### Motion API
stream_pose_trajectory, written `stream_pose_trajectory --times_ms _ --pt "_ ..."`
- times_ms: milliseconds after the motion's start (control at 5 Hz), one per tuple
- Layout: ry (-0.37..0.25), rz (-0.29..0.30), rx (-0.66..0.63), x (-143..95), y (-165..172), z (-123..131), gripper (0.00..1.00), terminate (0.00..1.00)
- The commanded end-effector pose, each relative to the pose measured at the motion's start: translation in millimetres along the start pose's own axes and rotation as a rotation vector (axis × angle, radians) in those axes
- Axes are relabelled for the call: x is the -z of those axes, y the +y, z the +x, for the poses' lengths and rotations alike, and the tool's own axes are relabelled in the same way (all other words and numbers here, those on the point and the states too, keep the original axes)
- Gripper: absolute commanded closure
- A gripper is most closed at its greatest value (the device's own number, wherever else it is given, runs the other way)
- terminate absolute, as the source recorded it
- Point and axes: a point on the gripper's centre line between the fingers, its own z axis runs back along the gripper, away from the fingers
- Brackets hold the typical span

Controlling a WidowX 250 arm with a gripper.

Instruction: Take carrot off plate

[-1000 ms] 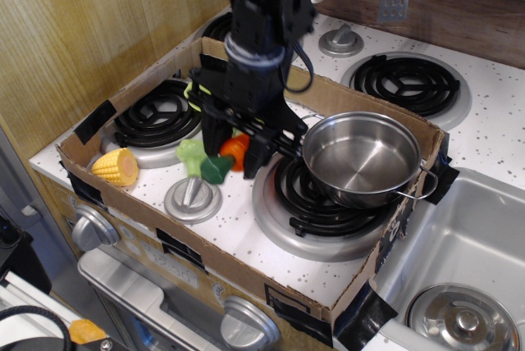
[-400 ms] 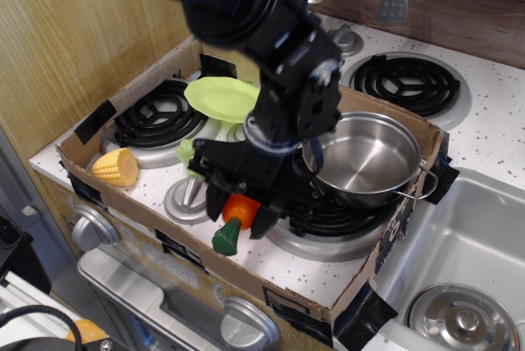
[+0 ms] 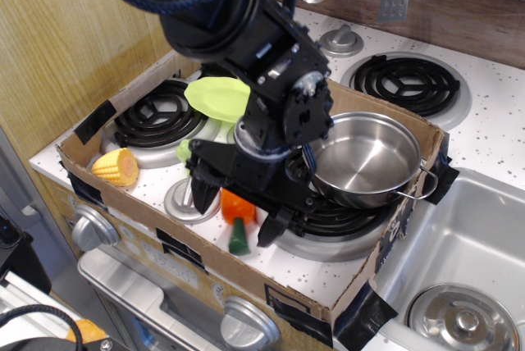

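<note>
The orange carrot (image 3: pixel 235 204) with its dark green stem end lies on the white speckled stovetop, near the front of the cardboard tray and off the plate. My gripper (image 3: pixel 240 214) points down over it. Its two black fingers stand apart on either side of the carrot with a gap to each, so it is open. The lime-green plate (image 3: pixel 216 96) sits behind my arm at the back left of the tray, tilted, with nothing visible on it; my arm hides part of it.
A steel pot (image 3: pixel 366 159) sits on the right burner, close to my gripper. A yellow corn cob (image 3: pixel 116 166) lies front left. A silver knob (image 3: pixel 184 201) and a green toy piece (image 3: pixel 186 151) are left of the gripper. The cardboard walls (image 3: pixel 316 302) ring the area, with a sink (image 3: pixel 476 228) to the right.
My gripper carried the carrot from beside the plate forward to the front of the stovetop, lowered it, and its fingers have spread apart around it.
</note>
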Motion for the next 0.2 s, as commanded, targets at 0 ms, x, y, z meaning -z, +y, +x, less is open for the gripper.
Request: stream_pose_trajectory --times_ms 0 --pt "-0.049 -0.063 0.082 -32.3 11.6 42.1 0.00 1.00"
